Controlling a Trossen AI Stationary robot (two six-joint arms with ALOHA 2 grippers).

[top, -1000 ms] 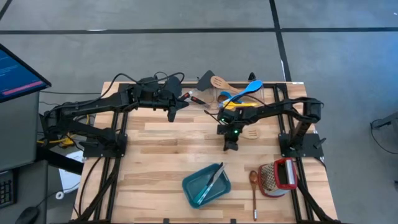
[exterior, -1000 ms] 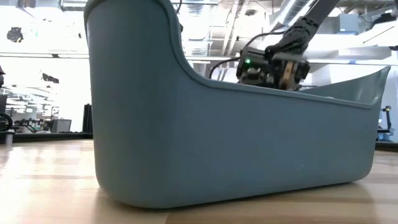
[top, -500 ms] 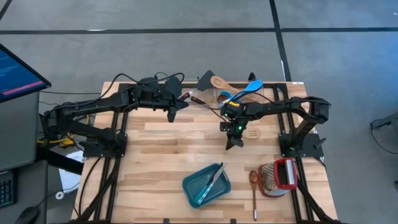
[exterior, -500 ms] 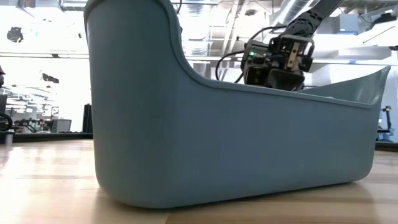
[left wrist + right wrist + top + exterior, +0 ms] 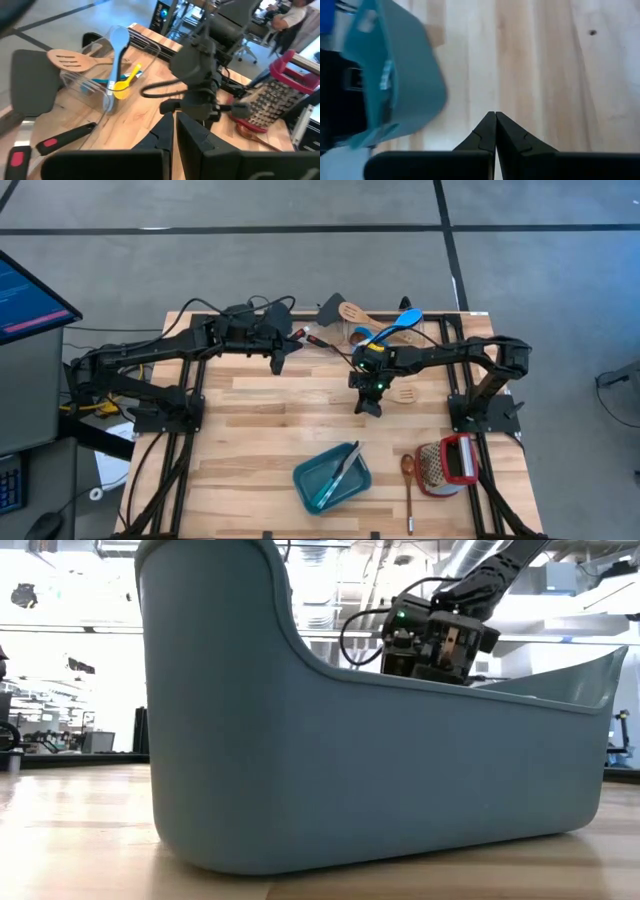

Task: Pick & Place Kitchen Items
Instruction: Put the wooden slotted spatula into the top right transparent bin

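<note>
A: Start at the near edge. What lies closest?

B: The teal plastic bin [image 5: 331,477], low on the wooden table [image 5: 250,430], with a slim grey utensil [image 5: 343,466] lying in it, long axis slanting from the bin's near-left corner up toward the far right. Just right of it a brown wooden spoon [image 5: 408,485] lies flat, handle toward the near edge, bowl toward the far side, beside a red-framed metal grater [image 5: 448,462].

A: And the working arm?

B: The right gripper [image 5: 369,408] hangs over mid-table, fingers pressed together with nothing between them; its wrist camera shows bare boards and the bin's edge [image 5: 395,85] ahead.

A: So what makes the next pick go well?

B: I judge it is between picks. It should spread its fingers before descending and close across a handle, not along it, so the utensil cannot pivot.

A: Farther back?

B: A pale slotted wooden spatula [image 5: 404,394] lies near its wrist. Beyond stands a clear holder [image 5: 102,65] with a blue spoon [image 5: 398,325], a yellow spoon [image 5: 125,82] and another slotted spatula [image 5: 352,313], heads fanning up and outward. A black spatula [image 5: 31,82] lies by it.

A: The left gripper [image 5: 279,362]?

B: It waits at the far left, closed and empty.
</note>
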